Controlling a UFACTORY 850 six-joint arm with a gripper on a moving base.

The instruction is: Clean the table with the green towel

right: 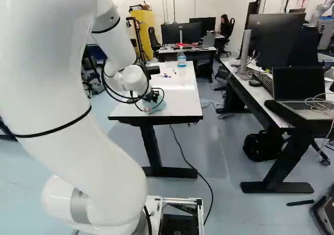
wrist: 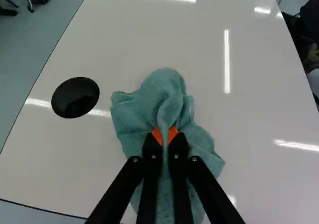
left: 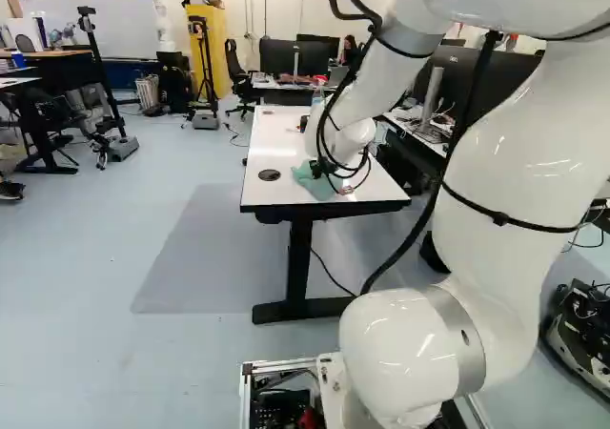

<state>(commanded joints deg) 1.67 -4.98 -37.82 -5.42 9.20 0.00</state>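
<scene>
At the near end of the white table, my gripper points down onto the green towel. The right base view has the gripper over the same towel, largely behind the wrist and cables. In the wrist view, the gripper is shut on a raised fold of the towel, with an orange pad on either side. The rest of the cloth lies crumpled on the tabletop around and under the fingers.
A black round disc is set in the tabletop beside the towel. Farther along the table stand a spray bottle and some markers. To the right is a desk with monitors and a laptop. Another robot stands far back.
</scene>
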